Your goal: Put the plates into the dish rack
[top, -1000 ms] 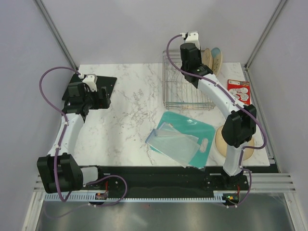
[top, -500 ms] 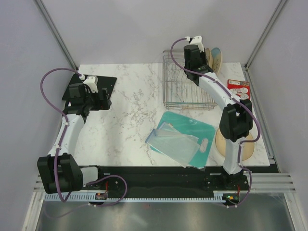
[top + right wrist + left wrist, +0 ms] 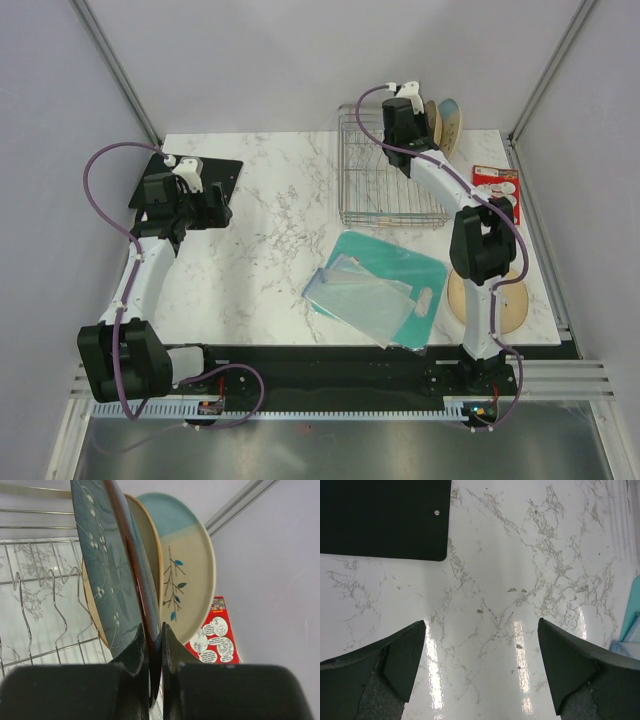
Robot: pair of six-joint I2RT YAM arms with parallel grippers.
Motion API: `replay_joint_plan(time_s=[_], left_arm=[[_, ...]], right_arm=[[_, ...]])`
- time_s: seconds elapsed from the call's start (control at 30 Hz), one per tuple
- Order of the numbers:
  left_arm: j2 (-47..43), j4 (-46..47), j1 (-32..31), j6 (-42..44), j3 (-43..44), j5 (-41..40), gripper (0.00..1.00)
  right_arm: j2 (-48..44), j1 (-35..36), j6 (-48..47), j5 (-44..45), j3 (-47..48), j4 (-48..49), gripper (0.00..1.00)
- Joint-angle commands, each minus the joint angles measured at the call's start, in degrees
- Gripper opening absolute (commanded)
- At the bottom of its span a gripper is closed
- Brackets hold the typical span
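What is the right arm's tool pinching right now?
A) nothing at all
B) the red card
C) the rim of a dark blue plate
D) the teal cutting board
C: the right wrist view shows the right tool shut on the rim of the dark blue plate, which stands on edge.

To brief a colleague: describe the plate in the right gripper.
A wire dish rack stands far right on the table. At its right end the right gripper pinches the dark blue-grey plate, upright. Its brown rim and white blossoms differ from the tan plate and cream-and-blue plate.
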Motion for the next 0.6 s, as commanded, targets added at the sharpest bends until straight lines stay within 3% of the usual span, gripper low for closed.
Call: replay_joint_plan(time_s=[0.0, 0.13, 0.27, 0.3, 0.33, 0.57], left_arm=[[-0.1, 2.23, -0.31, -1.85, -0.27, 1.71, 1.0], [0.69, 2.67, -0.31, -2.55, -0.09, 2.67, 1.0], [2.8, 2.85, -1.89, -4.84, 2.44, 3.91, 1.0], [3.76, 2.85, -3.29, -5.02, 3.33, 3.82, 1.0], [5.34, 2.76, -4.08, -5.02, 4.38, 4.17, 1.0], [21.4, 1.27, -12.96, -9.49, 25.61, 10.49, 0.98]], right_arm=[[0.84, -1.16, 0.55, 2.46, 5.11, 8.22, 0.0], [1.9, -1.42, 1.34, 1.05, 5.54, 8.13, 0.02], [1.46, -1.33, 1.52, -0.35, 5.55, 7.43, 0.32], [0.5, -1.42, 1.43, -0.44, 5.37, 7.25, 0.43], [-0.03, -1.33, 1.26, -0.7, 4.85, 7.25, 0.47], [-9.95, -0.54, 0.99, -1.85, -1.12, 6.81, 0.59]])
